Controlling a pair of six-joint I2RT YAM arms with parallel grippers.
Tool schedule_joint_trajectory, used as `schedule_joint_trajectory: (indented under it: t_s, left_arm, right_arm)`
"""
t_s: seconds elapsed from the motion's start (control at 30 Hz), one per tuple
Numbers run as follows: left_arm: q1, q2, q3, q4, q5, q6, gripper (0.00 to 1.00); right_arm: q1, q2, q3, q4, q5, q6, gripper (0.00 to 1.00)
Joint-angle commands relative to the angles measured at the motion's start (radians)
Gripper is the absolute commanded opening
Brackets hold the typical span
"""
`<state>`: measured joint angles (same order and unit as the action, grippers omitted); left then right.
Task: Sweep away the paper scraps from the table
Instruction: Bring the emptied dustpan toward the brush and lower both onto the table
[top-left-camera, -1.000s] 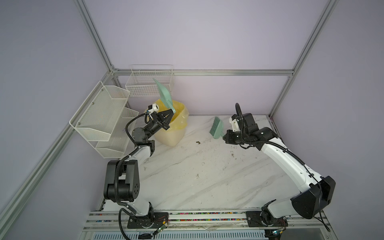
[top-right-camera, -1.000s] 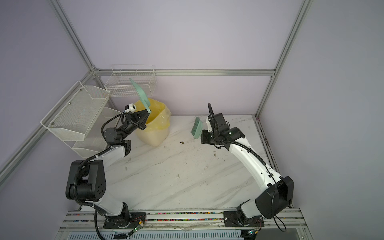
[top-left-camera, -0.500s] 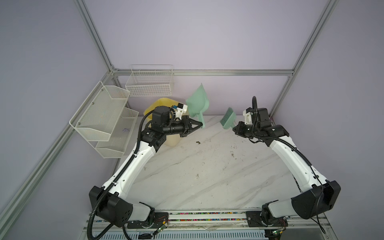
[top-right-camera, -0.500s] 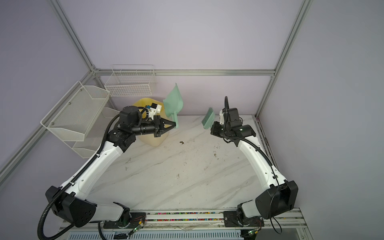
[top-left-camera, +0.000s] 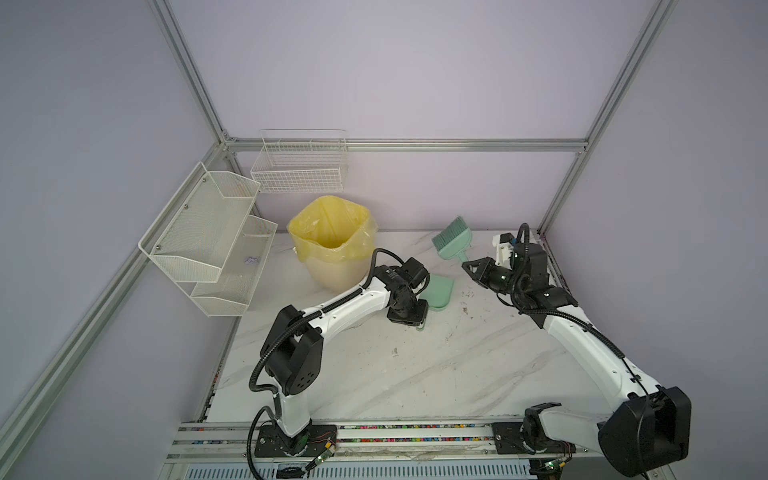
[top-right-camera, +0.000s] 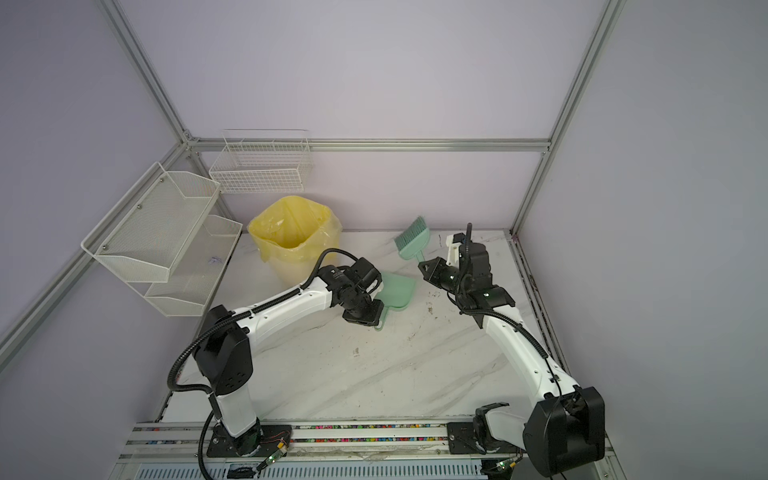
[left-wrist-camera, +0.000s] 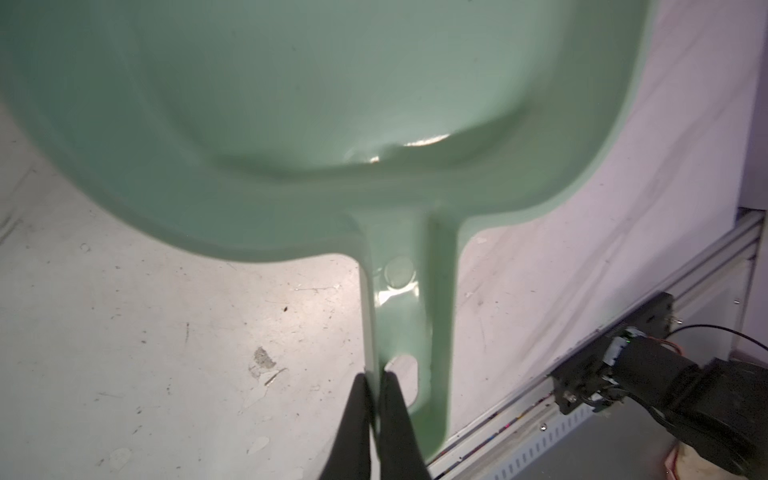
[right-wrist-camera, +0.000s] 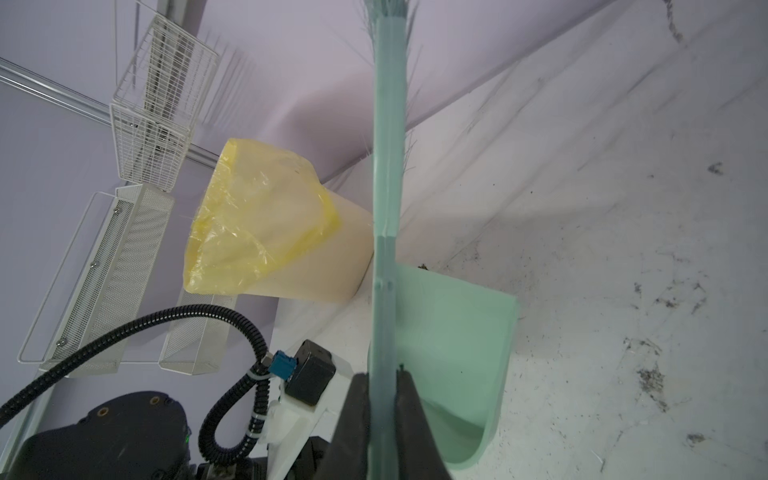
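In both top views, your left claw (top-left-camera: 419, 325) pinches the handle end of the green dustpan (top-left-camera: 438, 293), low over the table (top-left-camera: 415, 374) and just beside the yellow-lined bin (top-left-camera: 332, 245); your right claw (top-left-camera: 468, 266) grips the brush (top-left-camera: 451, 241), bristles up toward the back wall; no paper scraps show on the table, though one small lavender wad (top-left-camera: 250, 260), likely a scrap, lies in the mesh shelf (top-left-camera: 216, 232), probably beyond a sweep's reach.

From the left wrist, the closed claw (left-wrist-camera: 376, 380) bites only one thin rail of the handle (left-wrist-camera: 411, 311); so narrow a hold could let the pan twist or slip if it drags on the marble.

From the right wrist, the claw (right-wrist-camera: 384, 384) clamps the brush (right-wrist-camera: 388, 166) edge-on, with the dustpan (right-wrist-camera: 453, 353) close behind; a hasty swing could knock brush against pan or bin (right-wrist-camera: 282, 237).
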<state>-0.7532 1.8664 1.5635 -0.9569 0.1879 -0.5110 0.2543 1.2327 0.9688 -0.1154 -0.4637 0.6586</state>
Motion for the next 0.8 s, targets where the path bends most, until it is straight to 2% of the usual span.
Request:
schedule_joint_trajectory:
  t_s: [0.0, 0.2, 0.67, 0.77]
  left_arm:
    - [-0.006, 0.022, 0.109, -0.01, -0.099, 0.064, 0.0]
    - [-0.007, 0.126, 0.147, -0.009, -0.124, 0.083, 0.0]
    - [0.031, 0.292, 0.265, 0.01, -0.038, 0.079, 0.0]
    - [0.037, 0.293, 0.273, 0.01, -0.045, 0.074, 0.07]
  right_arm:
    - [0.002, -0.02, -0.067, 0.193, -0.047, 0.054, 0.0]
    - [0.002, 0.007, -0.189, 0.291, -0.079, 0.074, 0.0]
    - [0.051, 0.121, -0.4, 0.512, -0.121, 0.153, 0.0]
    - [0.058, 0.135, -0.431, 0.559, -0.119, 0.17, 0.0]
